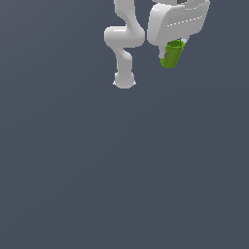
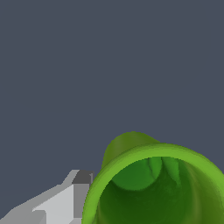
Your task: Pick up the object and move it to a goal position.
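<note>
Ground [image 1: 121, 185]: we see one flat, matte slate-grey plane filling both views, with no seams, marks or texture.
Arm [image 1: 124, 39]: we see smooth white rounded links, glossy like moulded plastic, bending in an S and ending in a flared round base on the ground near the top of the exterior view.
Hand housing [image 1: 177, 22]: we see a broad, boxy white shell with softened corners and a thin dashed seam across its face, tilted, at the exterior view's upper right.
Gripper [image 1: 173, 48]: we see it clamped on the green cup, which hangs from under the housing; one pale grey, blocky finger [image 2: 72, 197] with a darker square pad lies against the outside of the cup's rim in the wrist view. The other finger is hidden from us there.
Green cup [image 1: 172, 54]: we see a small bright green tapered cylinder, wider at the rim, held tilted and well above the ground. In the wrist view its thick rounded rim [image 2: 131, 159] rings a darker, smooth hollow narrowing to a round bottom.
</note>
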